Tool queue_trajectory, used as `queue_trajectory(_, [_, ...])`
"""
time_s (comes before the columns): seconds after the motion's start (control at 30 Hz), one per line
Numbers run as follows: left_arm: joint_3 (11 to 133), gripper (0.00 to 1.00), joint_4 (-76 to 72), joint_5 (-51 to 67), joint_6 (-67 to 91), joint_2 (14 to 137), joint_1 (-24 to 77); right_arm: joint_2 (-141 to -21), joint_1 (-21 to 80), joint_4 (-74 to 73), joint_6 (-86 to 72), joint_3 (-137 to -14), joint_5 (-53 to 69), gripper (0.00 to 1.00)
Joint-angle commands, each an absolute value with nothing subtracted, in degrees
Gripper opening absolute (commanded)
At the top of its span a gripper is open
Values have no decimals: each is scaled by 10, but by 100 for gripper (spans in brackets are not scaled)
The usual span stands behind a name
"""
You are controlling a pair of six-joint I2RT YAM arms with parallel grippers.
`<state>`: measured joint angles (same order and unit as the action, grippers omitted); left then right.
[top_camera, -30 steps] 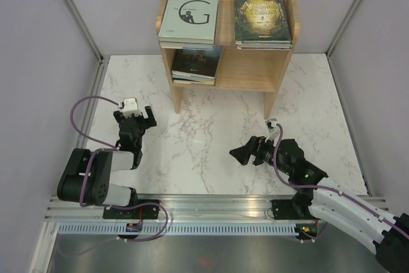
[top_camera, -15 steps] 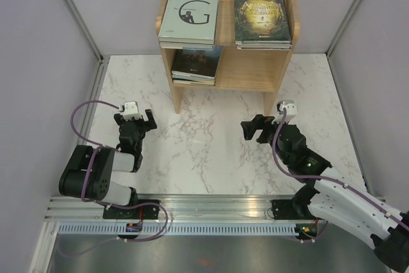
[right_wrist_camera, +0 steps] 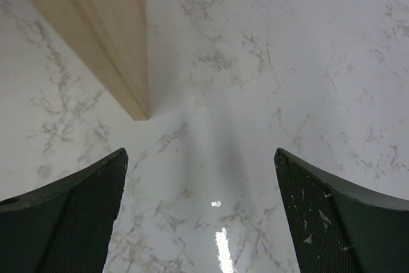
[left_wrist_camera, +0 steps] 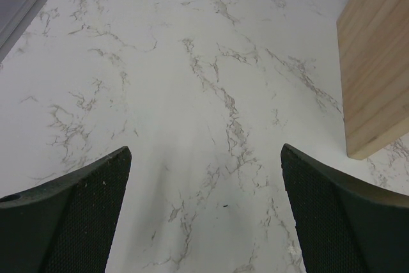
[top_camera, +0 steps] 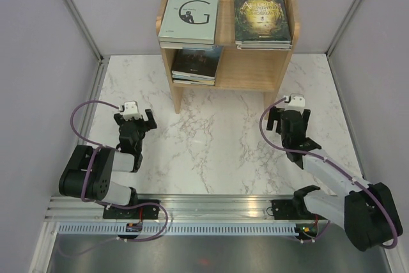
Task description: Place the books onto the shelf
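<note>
The light wooden shelf (top_camera: pixel 252 68) stands at the far middle of the marble table. On its top board lie a stack topped by a pale green book with a big black "G" (top_camera: pixel 189 16) and a stack topped by a dark green-gold book (top_camera: pixel 262 17). A further stack of dark books (top_camera: pixel 195 65) rests on the lower tier's left side. My left gripper (top_camera: pixel 135 118) hangs open over bare marble, left of the shelf's left leg (left_wrist_camera: pixel 377 62). My right gripper (top_camera: pixel 289 112) is open too, just right of the shelf's right leg (right_wrist_camera: pixel 102 30). Neither gripper (left_wrist_camera: pixel 206 158) (right_wrist_camera: pixel 200 158) holds anything.
Grey partition walls close in the table (top_camera: pixel 211 151) on the left, right and far sides. A metal rail (top_camera: pixel 211 209) with both arm bases runs along the near edge. Purple cables loop beside each arm.
My right gripper has swung from pointing left to pointing toward the far side and moved right, ending beside the shelf's right leg. The left gripper shifted only slightly. The books stayed put.
</note>
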<state>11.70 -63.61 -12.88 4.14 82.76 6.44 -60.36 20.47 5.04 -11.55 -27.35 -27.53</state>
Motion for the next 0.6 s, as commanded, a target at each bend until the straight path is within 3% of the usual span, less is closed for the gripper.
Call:
queue_trajectory(0.0, [114, 100, -681, -131, 10, 824, 62, -630, 158, 136, -76, -224, -244, 98])
queue_trajectory(0.13, [115, 100, -681, -131, 10, 824, 62, -659, 78, 228, -75, -178, -171, 98])
queue_trajectory(0.4, [114, 100, -680, -131, 10, 824, 62, -759, 31, 472, -97, -166, -113, 98])
queue_trajectory(0.57, [115, 100, -680, -131, 10, 824, 62, -849, 14, 551, -62, -193, -90, 98])
